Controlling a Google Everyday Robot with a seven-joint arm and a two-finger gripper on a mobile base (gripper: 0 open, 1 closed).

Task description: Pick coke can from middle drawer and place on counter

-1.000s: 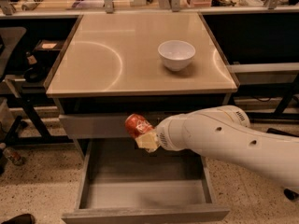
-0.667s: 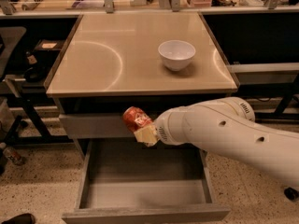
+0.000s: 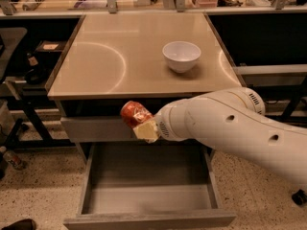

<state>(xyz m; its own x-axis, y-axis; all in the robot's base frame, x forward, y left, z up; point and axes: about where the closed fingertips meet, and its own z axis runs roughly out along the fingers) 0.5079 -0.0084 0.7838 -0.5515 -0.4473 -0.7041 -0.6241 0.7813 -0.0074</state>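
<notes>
My gripper (image 3: 140,123) is shut on the coke can (image 3: 132,113), a small red can held tilted in front of the counter's front edge, above the open middle drawer (image 3: 148,198). The drawer is pulled out and its plain grey inside shows nothing in it. The counter (image 3: 120,61) is a glossy tan top just above and behind the can. My white arm (image 3: 230,128) reaches in from the right across the drawer's right side.
A white bowl (image 3: 181,55) stands on the counter at right of centre. A closed grey drawer front (image 3: 96,128) lies just behind the can. Dark shelving and table legs stand at the left, a cluttered bench at the back.
The gripper has lifted the coke can up and a little to the left, from in front of the upper drawer front towards the counter's edge.
</notes>
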